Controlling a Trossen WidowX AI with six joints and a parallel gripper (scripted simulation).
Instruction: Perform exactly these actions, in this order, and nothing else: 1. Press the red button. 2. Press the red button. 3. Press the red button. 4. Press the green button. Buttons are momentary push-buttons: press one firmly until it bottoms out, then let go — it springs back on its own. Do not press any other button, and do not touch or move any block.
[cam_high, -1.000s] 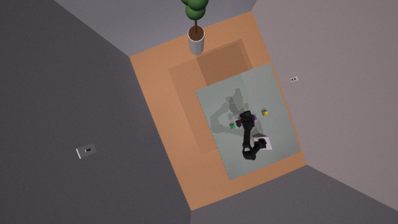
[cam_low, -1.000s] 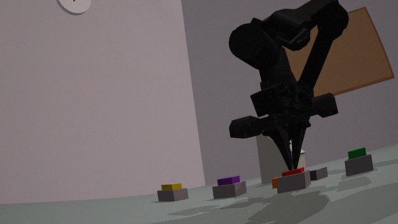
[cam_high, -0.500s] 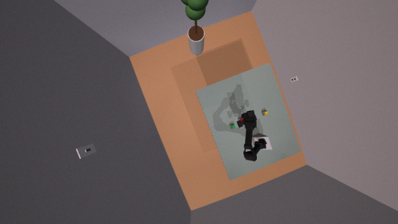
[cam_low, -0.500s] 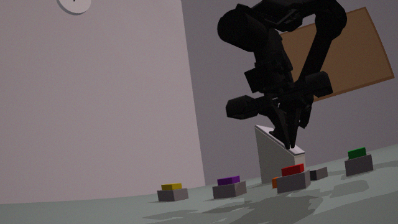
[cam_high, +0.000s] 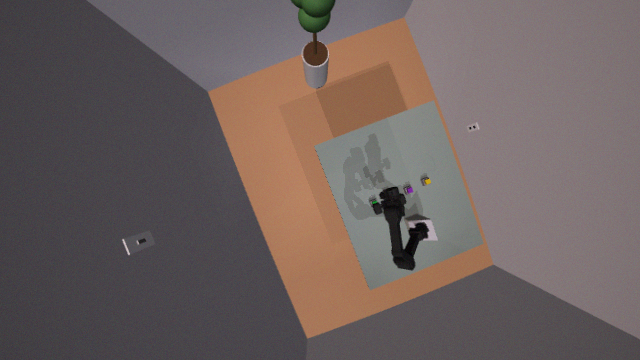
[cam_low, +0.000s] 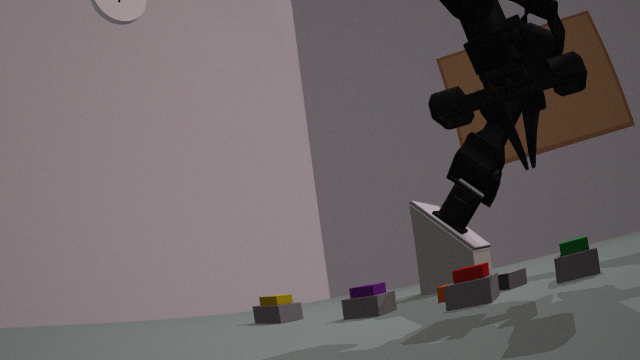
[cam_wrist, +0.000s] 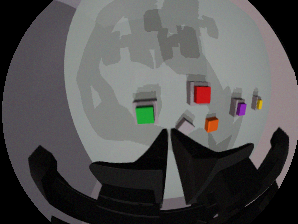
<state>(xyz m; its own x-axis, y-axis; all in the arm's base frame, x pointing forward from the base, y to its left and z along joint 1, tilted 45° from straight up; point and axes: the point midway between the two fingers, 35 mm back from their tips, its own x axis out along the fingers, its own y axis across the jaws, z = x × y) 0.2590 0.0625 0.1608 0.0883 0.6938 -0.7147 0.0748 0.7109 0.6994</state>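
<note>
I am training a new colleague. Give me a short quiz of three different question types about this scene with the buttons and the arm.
1. True or false: the gripper is touching the red button.
2. Which button stands farthest from the green button in the exterior view? A. the purple button B. the yellow button C. the red button
3. Fill in: the gripper's fingers are ____ and hold nothing.

Key
1. False; it hangs well above the table, between the red and green buttons.
2. B
3. shut
</note>
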